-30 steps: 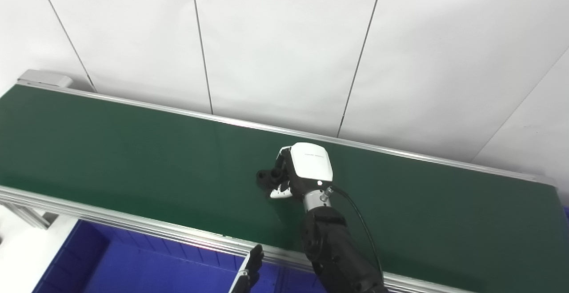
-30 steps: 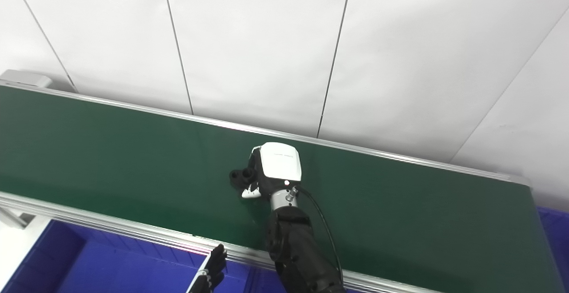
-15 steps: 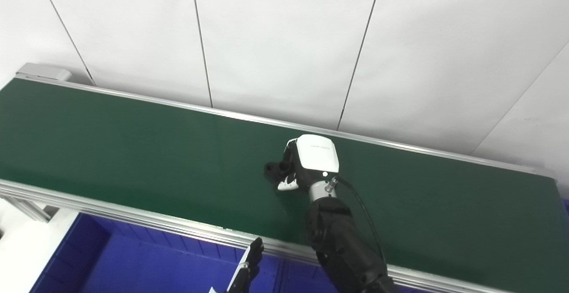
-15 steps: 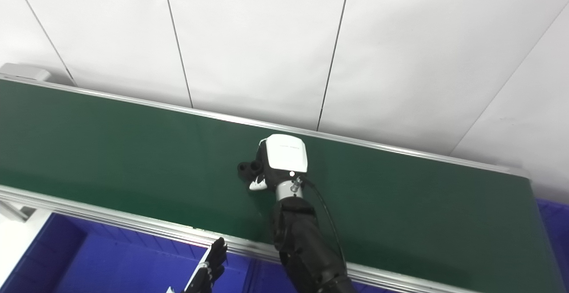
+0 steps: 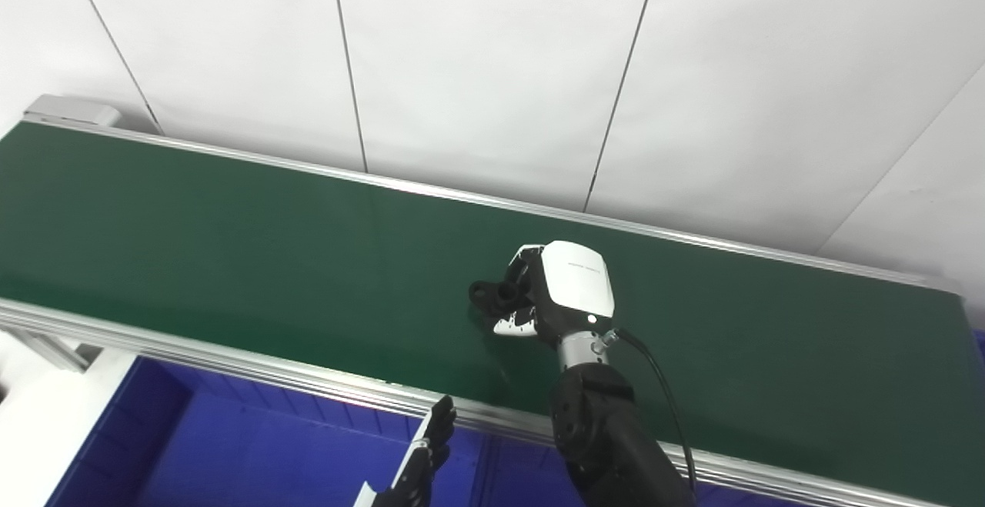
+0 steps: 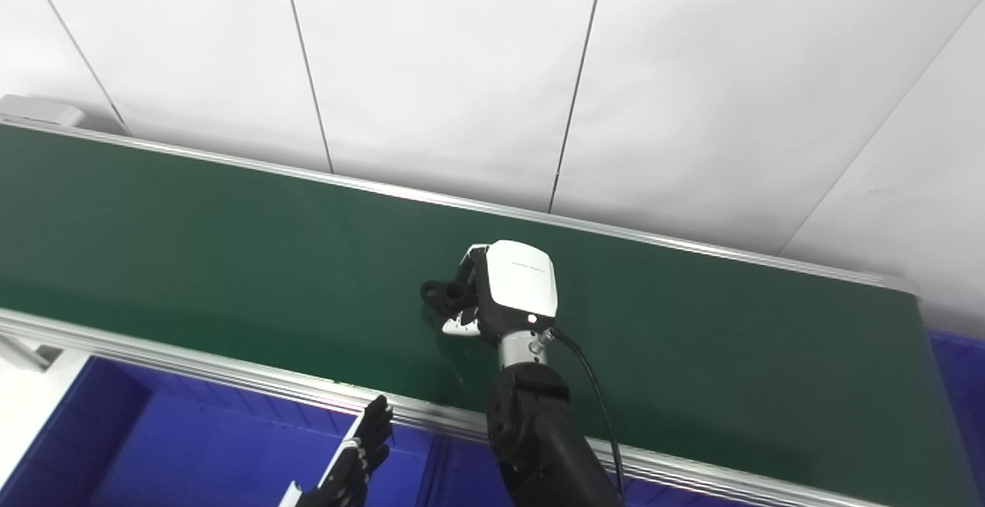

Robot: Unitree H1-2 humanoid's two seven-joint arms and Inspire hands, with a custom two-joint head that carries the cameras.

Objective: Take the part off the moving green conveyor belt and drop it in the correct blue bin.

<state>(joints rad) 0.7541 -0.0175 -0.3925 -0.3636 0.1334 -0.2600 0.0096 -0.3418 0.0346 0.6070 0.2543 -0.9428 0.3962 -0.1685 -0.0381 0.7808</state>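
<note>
Since the earlier frames, the right hand [image 5: 565,291] with its held part has shifted rightward and slightly nearer along the belt, while the whole view has also shifted a little. White panelled wall [image 5: 492,68] with thin dark seams fills the background. Long green conveyor belt [image 5: 231,261] with silver aluminium side rails runs diagonally across the scene. Blue plastic bin [image 5: 254,453] lies below the near rail, at lower left; a sliver of another blue surface shows at the far right edge. Right hand, white-backed on a black forearm, is over the belt's middle, its fingers [image 5: 517,325] clenched around the small black part with round holes [image 5: 491,293], which protrudes to the left of the hand. Left hand [image 6: 358,449], dark with a white edge, is over the bin near the rail, fingers extended and apart, grasping nothing.
</note>
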